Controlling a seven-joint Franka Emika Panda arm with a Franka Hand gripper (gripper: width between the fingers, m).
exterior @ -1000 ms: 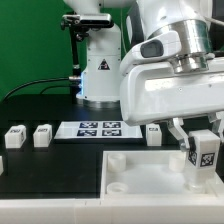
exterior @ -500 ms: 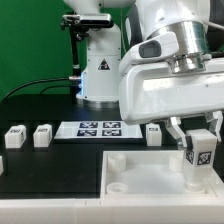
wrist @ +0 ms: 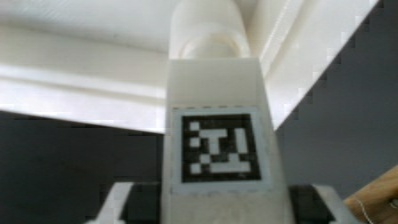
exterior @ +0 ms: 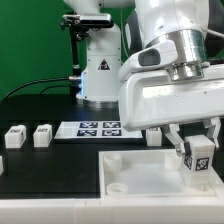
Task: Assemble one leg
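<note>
My gripper (exterior: pixel 196 150) is shut on a white leg (exterior: pixel 198 164) with a black-and-white tag, holding it upright over the right end of the large flat white board (exterior: pixel 135 170). The leg's lower end is close to the board; I cannot tell whether it touches. In the wrist view the leg (wrist: pixel 221 110) runs up the middle between my fingers (wrist: pixel 143 203), its tag facing the camera and its rounded far end against the white board (wrist: pixel 71 75). Four more legs stand on the black table: three at the exterior view's left (exterior: pixel 15 137) (exterior: pixel 42 134), one by the board (exterior: pixel 153 135).
The marker board (exterior: pixel 97 129) lies on the table behind the large white board. A white robot base (exterior: pixel 97 72) with a black cable stands at the back. The table's front edge is white.
My gripper has moved slightly to the exterior view's left and turned a little with the leg held in it. The other legs have not moved.
</note>
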